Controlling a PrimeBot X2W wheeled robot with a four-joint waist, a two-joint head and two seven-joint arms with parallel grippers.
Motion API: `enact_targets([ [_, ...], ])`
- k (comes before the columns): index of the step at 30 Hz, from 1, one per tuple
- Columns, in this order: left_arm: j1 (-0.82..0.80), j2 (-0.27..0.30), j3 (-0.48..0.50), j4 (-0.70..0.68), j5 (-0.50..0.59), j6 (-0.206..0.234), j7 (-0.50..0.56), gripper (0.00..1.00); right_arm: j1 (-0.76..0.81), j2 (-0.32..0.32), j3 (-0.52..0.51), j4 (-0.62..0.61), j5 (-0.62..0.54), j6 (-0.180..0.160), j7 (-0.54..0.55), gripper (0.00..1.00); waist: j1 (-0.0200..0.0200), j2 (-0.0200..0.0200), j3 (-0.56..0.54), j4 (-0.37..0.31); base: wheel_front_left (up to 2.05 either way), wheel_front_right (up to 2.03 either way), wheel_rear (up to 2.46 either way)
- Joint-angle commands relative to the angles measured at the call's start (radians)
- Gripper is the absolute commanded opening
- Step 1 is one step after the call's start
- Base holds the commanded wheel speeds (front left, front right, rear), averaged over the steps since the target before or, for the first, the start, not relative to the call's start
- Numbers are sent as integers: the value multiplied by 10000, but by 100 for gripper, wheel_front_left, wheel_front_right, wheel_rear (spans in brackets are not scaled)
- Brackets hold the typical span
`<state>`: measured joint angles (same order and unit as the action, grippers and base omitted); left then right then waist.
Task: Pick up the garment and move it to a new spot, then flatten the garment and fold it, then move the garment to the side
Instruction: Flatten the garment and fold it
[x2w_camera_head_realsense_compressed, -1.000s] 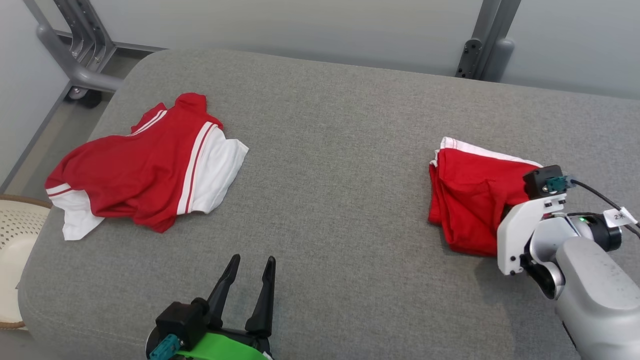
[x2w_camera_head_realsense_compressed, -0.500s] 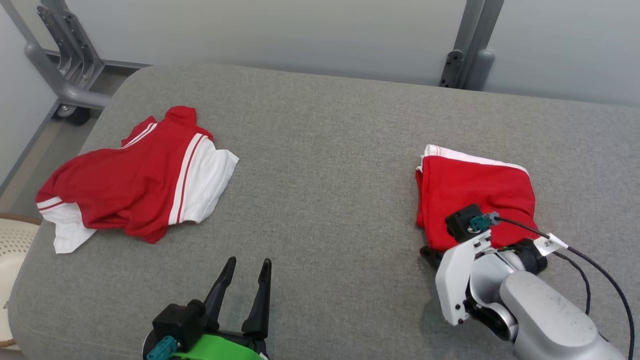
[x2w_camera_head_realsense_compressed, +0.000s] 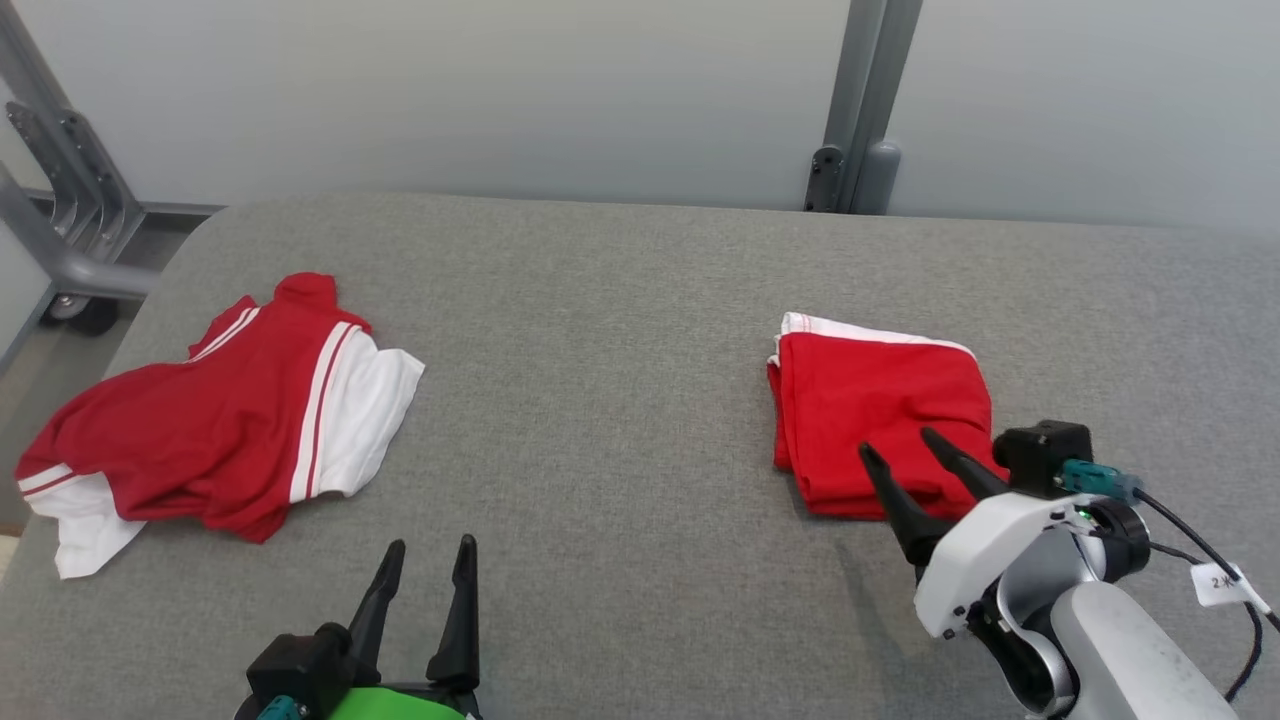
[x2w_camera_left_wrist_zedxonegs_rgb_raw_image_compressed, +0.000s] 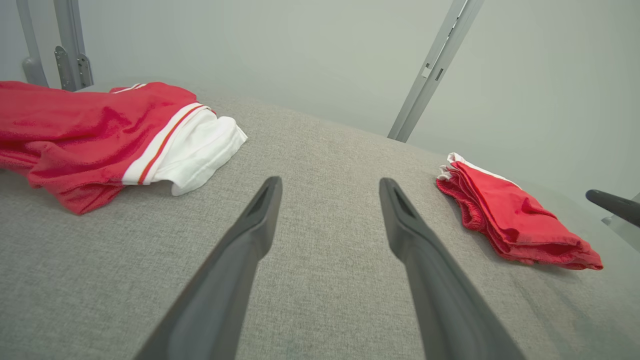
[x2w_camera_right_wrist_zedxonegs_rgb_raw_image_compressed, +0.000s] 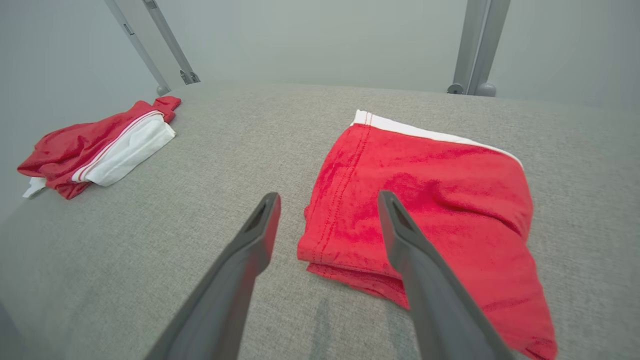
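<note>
A: Right pincer (x2w_camera_head_realsense_compressed: 897, 442), what state?
B: Wide, nothing between the fingers. It holds nothing.
A: Where is the folded garment (x2w_camera_head_realsense_compressed: 880, 400)?
B: Just ahead of that pincer, flat on the grey cushion (x2w_camera_head_realsense_compressed: 620, 330). It is a red stack with a white band along the far edge. The fingertips sit over its near edge. In the right wrist view one finger overlaps the red cloth and the other is over bare cushion, just beside the garment's left edge.
A: Are the tips touching the cloth?
B: Cannot tell, could be just above it.
A: Left pincer (x2w_camera_head_realsense_compressed: 431, 543)?
B: Also wide and empty, low over the cushion's near side, fingers pointing away from the robot. The folded garment lies ahead of it and off to its right, well apart.
A: Anything else?
B: A loose garment (x2w_camera_head_realsense_compressed: 200, 430), red and white with stripes, rumpled, lies ahead and left of the left pincer, apart from it. A grey post (x2w_camera_head_realsense_compressed: 860, 100) stands beyond the cushion, past the folded garment.
</note>
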<state>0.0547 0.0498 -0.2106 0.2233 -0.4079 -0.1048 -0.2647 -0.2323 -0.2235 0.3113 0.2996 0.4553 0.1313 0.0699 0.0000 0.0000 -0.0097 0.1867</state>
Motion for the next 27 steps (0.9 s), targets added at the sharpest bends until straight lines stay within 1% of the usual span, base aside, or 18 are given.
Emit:
enact_targets([
  [1,172,15,177,8,179,52,7,100,343,120,-337,-203,-213,-11,-217,100,0,0,-336,-425,0,0,0],
  [6,237,15,723,88,367,88,7,100,1293,453,-1695,-898,-947,-11,-839,100,0,0,-631,-892,0,0,0],
  [14,313,15,1450,330,766,-3,9,100,2565,901,-3474,-1439,-1976,-11,-1696,100,0,0,-1018,-1454,0,0,0],
  [20,494,32,1788,638,1029,-87,7,100,3015,775,-3429,-1317,-2080,-11,-2030,100,0,0,-1200,-1732,0,0,0],
  [27,753,26,1978,659,1190,-181,7,100,3306,689,-2919,-1160,-1802,-11,-2405,100,0,0,-1321,-1917,0,0,0],
])
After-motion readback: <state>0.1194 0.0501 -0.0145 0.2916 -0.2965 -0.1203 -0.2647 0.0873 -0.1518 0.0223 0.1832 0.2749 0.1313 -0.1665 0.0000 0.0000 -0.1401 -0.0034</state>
